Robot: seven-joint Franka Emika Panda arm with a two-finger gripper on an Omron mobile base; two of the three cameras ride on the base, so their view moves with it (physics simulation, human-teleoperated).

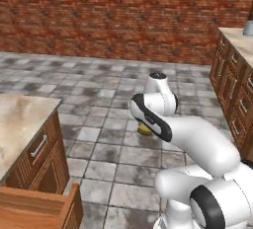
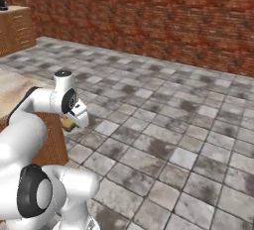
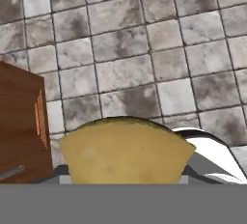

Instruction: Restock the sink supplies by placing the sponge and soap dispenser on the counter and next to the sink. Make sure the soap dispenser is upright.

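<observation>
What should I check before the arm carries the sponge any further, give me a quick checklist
1. Sponge in the gripper: ok, it sits right at the hand, lifted over the floor tiles.
2. Grip firmness: cannot tell, the fingertips are hidden behind the sponge.
3. Sink in sight: not ok, no basin visible.
4. Path around the arm: ok, open tiled floor ahead.
5. Open wooden drawer at the lower left of the left base view: not ok, it sticks out near the base.
6. Soap dispenser located: cannot tell.

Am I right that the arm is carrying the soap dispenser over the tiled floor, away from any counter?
Not quite: it is the sponge, not a soap dispenser, that sits in the gripper. The hand view shows its yellow body above the tiled floor.
</observation>
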